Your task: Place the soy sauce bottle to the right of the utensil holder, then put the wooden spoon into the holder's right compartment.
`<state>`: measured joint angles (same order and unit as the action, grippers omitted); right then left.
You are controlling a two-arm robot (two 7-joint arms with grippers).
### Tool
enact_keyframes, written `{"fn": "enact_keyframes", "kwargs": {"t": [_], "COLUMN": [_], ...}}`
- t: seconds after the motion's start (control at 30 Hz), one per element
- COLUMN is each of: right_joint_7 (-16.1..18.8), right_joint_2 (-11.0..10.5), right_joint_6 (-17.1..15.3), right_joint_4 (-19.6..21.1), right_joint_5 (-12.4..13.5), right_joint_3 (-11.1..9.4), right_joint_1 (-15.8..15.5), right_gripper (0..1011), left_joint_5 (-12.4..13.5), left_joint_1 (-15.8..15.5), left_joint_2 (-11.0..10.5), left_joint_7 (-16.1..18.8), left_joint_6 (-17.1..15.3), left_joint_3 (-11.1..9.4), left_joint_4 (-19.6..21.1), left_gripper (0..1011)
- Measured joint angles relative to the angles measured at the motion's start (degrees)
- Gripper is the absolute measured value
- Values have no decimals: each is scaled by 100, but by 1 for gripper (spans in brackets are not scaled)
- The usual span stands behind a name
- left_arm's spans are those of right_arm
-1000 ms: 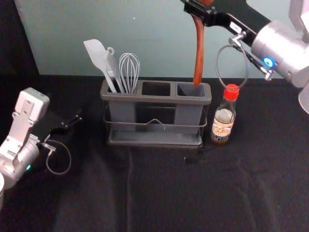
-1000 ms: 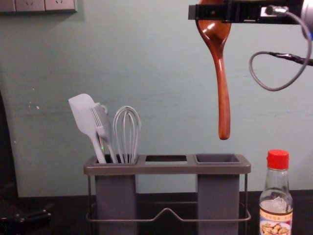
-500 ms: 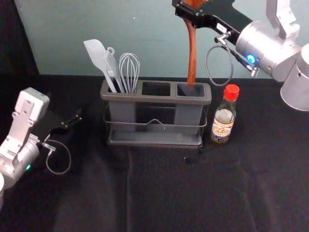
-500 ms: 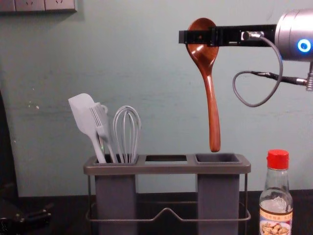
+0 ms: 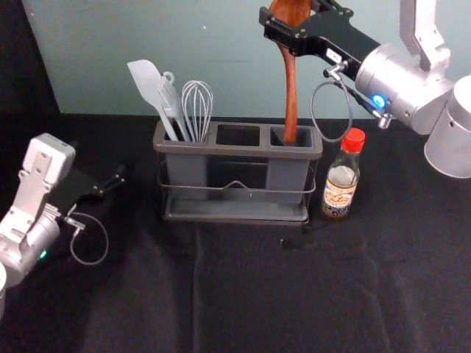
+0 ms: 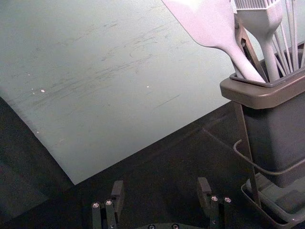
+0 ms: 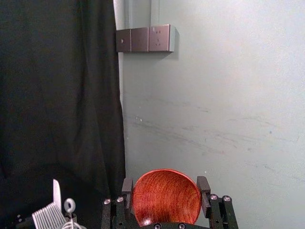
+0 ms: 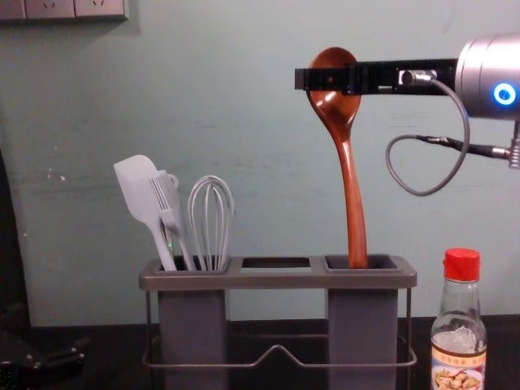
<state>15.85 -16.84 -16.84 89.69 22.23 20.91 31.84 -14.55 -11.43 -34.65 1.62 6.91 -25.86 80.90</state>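
- My left gripper [image 6: 161,183] waits over the black-clothed worktop [image 5: 243,294], to the left of the holder; its jaws stand wide apart with nothing between them, and it has not moved over the last second.
- The pale, flat-bladed spatula [image 8: 140,188], the pale bristled brush [image 8: 165,195] and the pale wire whisk [image 5: 197,112] lean in the left compartment of the grey, three-part utensil holder [image 8: 276,280]; they are as they were, so nothing there needs my care.
- The glossy reddish-brown wooden spoon [image 8: 353,195] hangs bowl up, handle down, slightly tilted; a second ago it was higher and further right, half a second ago its tip was above the rim, and now the tip is at the mouth of the grey right compartment [image 8: 362,333]; I judge the aiming done and the lowering begun.
- My right gripper [image 7: 165,182] is above that compartment, its jaws closed on the spoon's bowl; I should go straight down, since the tilt could make the handle catch the rim, and let go only once it is well inside.
- The clear glass soy sauce bottle with a red cap [image 5: 340,193] stands upright just right of the holder, unmoved; that half of the task looks finished.
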Motion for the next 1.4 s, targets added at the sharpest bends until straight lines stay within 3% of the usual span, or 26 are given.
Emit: {"fn": "enact_keyframes", "kwargs": {"t": [0.53,0.9,1.4], "right_joint_7": [57,66,54], "right_joint_2": [-10,-191,-416], "right_joint_6": [15,-358,-633], "right_joint_4": [-142,202,532], "right_joint_5": [-20,27,142], "right_joint_3": [30,67,17], "right_joint_1": [-203,-561,-918], "right_gripper": [830,830,830], "left_joint_5": [0,0,0], "left_joint_1": [0,0,0], "left_joint_2": [0,0,0], "left_joint_7": [0,0,0], "left_joint_6": [0,0,0], "left_joint_3": [0,0,0], "left_joint_4": [0,0,0], "left_gripper": [1005,1005,1005]}}
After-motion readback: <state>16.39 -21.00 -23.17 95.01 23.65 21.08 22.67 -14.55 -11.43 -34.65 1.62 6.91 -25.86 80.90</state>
